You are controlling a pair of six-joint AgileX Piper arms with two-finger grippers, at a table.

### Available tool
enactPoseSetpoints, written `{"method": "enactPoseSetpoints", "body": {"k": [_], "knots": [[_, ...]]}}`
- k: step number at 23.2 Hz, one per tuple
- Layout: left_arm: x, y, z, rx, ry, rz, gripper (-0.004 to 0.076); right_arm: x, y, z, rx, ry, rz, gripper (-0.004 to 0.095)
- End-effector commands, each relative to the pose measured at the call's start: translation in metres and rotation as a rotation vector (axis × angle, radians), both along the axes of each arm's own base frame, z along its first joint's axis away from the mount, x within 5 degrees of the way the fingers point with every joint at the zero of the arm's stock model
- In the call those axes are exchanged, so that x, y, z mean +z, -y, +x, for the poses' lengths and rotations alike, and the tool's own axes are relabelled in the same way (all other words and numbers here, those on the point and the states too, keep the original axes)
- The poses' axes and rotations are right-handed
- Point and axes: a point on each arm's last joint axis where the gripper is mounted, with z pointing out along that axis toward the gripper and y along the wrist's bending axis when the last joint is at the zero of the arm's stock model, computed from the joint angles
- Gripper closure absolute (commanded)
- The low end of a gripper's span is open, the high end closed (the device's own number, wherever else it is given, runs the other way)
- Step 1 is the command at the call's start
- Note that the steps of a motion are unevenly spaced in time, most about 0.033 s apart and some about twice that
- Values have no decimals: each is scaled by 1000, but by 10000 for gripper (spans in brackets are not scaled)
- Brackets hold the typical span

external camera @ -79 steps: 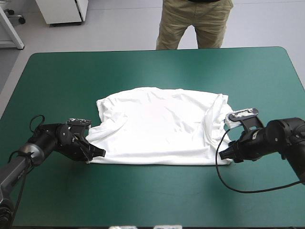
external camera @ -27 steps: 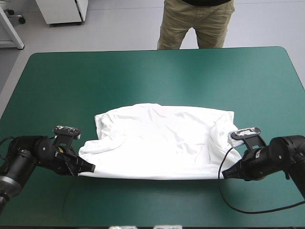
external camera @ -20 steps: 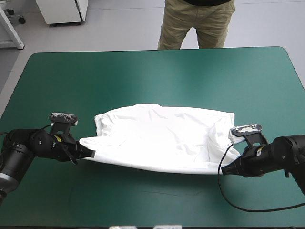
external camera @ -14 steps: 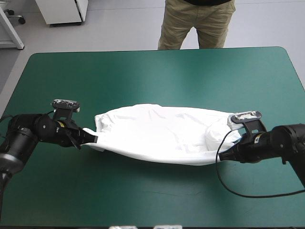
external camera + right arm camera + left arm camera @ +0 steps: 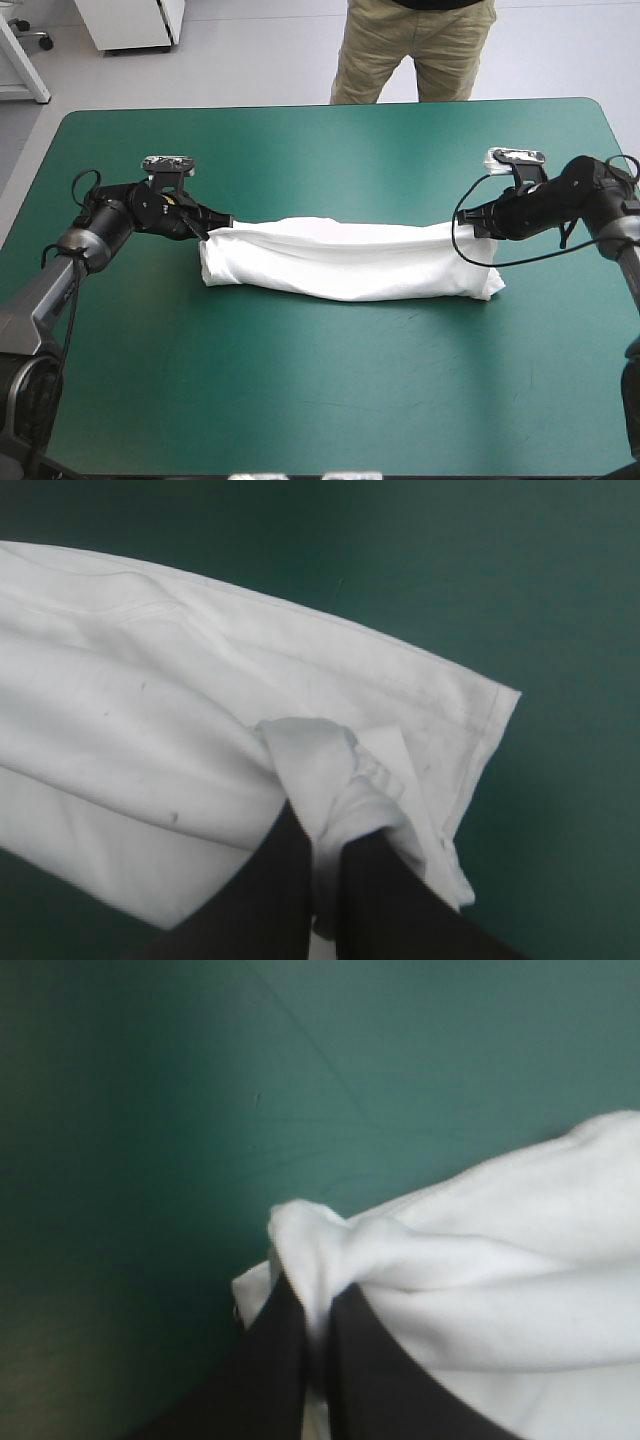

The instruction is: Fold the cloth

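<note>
One teal-green table [image 5: 320, 390], one white T-shirt [image 5: 345, 262] folded long across its middle; left end effector [image 5: 216, 226] and right end effector [image 5: 468, 224] clamp its ends.

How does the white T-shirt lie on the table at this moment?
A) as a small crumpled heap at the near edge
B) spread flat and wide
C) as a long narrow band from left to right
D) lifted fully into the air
C: the T-shirt lies as a long narrow band across the table, with the left gripper and the right gripper at its two ends, jaws shut on the fabric.
</note>
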Motion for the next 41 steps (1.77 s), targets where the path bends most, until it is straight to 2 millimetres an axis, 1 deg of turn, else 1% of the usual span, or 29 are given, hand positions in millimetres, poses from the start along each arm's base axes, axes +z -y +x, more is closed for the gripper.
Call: {"method": "enactPoseSetpoints", "body": {"k": [1, 3, 4, 5, 6, 7, 8, 10, 11, 12, 13, 15, 17, 20, 22, 23, 24, 25, 26, 27, 28, 29, 32, 33, 34, 35, 36, 38, 41], "knots": [[4, 4, 15, 37, 78, -58, 733, 0, 2, 23, -13, 41, 24, 913], [-14, 5, 22, 37, 24, -51, 732, -9, 3, 32, -11, 20, 25, 819], [-20, 5, 22, 23, 3, -40, 715, -9, 3, 33, -15, 30, 22, 729], [-22, 5, 23, 5, -3, -28, 677, -9, 3, 33, -17, 34, 22, 660], [-22, 5, 23, -4, -2, -23, 594, -8, 3, 34, -19, 40, 19, 573], [-21, 5, 23, -4, 3, -24, 510, -8, 3, 34, -20, 43, 19, 512], [-19, 5, 23, -2, 14, -25, 380, -8, 3, 34, -21, 47, 19, 467], [-14, 4, 22, -4, 35, -19, 227, -3, 4, 33, -21, 59, 17, 457], [-11, 4, 21, -4, 46, -20, 175, -1, 4, 32, -20, 66, 15, 457], [-6, 4, 19, -4, 59, -21, 146, 4, 4, 29, -21, 84, 11, 457], [0, 4, 17, -4, 75, -26, 141, 11, 5, 27, -24, 109, 4, 458], [12, 3, 12, -11, 111, -26, 143, 25, 9, 20, -36, 157, -2, 459], [28, 3, 4, -23, 159, -36, 143, 46, 15, 8, -54, 214, -12, 459], [49, 9, -9, -78, 201, -94, 143, 77, 22, -19, -70, 280, -17, 459], [61, 20, -20, -144, 218, -155, 147, 96, 25, -39, -74, 324, -25, 459], [68, 33, -28, -208, 218, -224, 174, 112, 26, -58, -79, 364, -36, 466], [69, 42, -31, -256, 217, -245, 207, 120, 27, -69, -82, 387, -47, 469], [69, 57, -37, -321, 205, -280, 321, 133, 28, -86, -107, 430, -77, 500], [68, 66, -39, -351, 197, -293, 421, 140, 30, -94, -120, 454, -96, 538], [63, 83, -42, -389, 175, -308, 652, 150, 31, -111, -131, 500, -136, 680], [55, 97, -42, -417, 146, -330, 722, 157, 33, -123, -151, 530, -174, 866], [51, 104, -42, -423, 125, -354, 725, 160, 33, -128, -160, 541, -181, 926], [35, 127, -42, -488, 69, -404, 731, 167, 35, -141, -190, 572, -207, 925], [24, 141, -42, -517, 35, -428, 731, 169, 36, -145, -205, 578, -220, 925], [17, 147, -40, -527, 23, -434, 733, 169, 36, -146, -211, 576, -224, 925], [4, 156, -37, -533, 0, -436, 733, 168, 38, -147, -224, 563, -235, 925], [-3, 159, -35, -528, -14, -437, 733, 168, 38, -147, -226, 558, -238, 925], [-30, 164, -22, -491, -42, -413, 733, 161, 38, -144, -229, 535, -231, 925], [-43, 165, -16, -476, -48, -393, 733, 153, 38, -141, -230, 523, -224, 925]]}}
